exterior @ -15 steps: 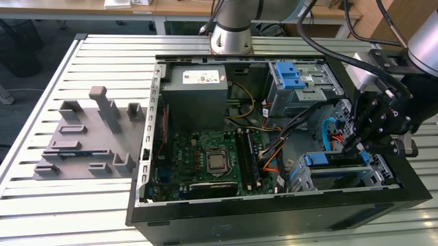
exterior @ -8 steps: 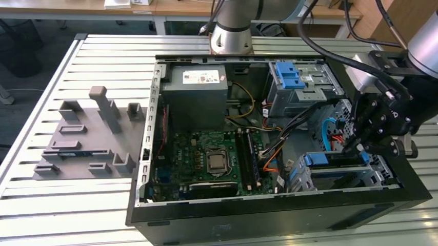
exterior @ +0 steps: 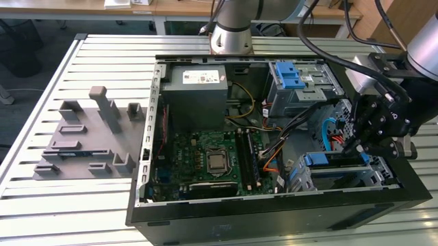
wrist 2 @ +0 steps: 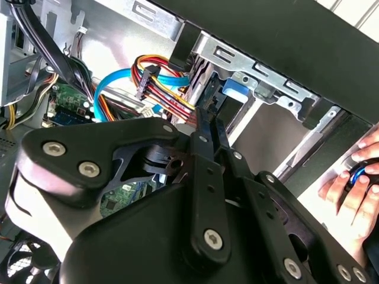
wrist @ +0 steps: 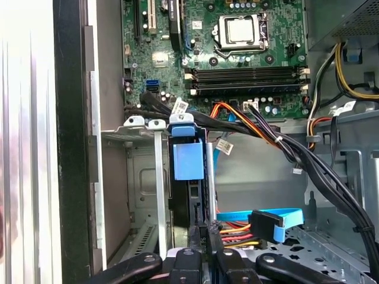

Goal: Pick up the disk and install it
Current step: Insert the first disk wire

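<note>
Black linkage arms of the tool [wrist 2: 204, 127] lie closest to us in the second wrist view, their bolted joints taking up the lower part of that picture. We see the two slim fingertips pressed close together, narrow, with the tip meeting the edge of the disk [wrist: 190, 177] where it stands on edge in a metal drive bay [wrist: 142, 195]. We cannot tell for certain whether the fingers pinch the disk or only touch it.

In the first wrist view the disk shows as a dark slab with a blue plastic tab at its end, slotted upright between the silver rails of the bay. Just beside it a blue flat cable [wrist: 266, 216] and a bundle of red, yellow and orange wires end in a connector. Beyond them lies the green motherboard [wrist: 237, 59] with its processor socket.

In the exterior view we find the tool [exterior: 356, 148] low inside the open black computer case [exterior: 274, 215], at the exterior view's right, over the blue-edged disk [exterior: 335, 160] in its bay. The case rests on a ribbed metal surface [exterior: 82, 205], close beside a grey fixture block [exterior: 89, 138] (on the exterior view's left). A person's hand [wrist 2: 352, 189] rests outside the case in the second wrist view.
</note>
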Tool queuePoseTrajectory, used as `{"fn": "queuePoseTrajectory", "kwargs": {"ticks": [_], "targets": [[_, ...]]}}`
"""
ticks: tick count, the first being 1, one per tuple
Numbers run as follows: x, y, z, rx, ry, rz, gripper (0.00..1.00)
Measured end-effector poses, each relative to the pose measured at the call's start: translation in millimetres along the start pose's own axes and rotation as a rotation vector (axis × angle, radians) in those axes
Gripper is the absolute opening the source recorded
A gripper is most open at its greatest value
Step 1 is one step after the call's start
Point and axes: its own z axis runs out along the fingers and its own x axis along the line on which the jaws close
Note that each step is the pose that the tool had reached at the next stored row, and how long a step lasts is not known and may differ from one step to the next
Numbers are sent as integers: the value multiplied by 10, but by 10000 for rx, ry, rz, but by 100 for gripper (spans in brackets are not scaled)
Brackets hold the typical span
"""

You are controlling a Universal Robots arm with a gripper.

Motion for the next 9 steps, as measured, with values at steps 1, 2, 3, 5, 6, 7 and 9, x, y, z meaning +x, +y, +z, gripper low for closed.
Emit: {"fn": "queuePoseTrajectory", "kwargs": {"ticks": [1, 2, 3, 5, 6, 7, 9], "targets": [[0, -1, 1, -1, 0, 0, 16], [0, -3, 3, -2, 0, 1, 16], [-1, -4, 4, -3, 0, 1, 16], [-1, -9, 4, -5, -1, 0, 16], [-1, -10, 4, -6, -1, 0, 16], [-1, -11, 4, -7, -1, 1, 16], [-1, -14, 4, -9, -2, 0, 16]]}}
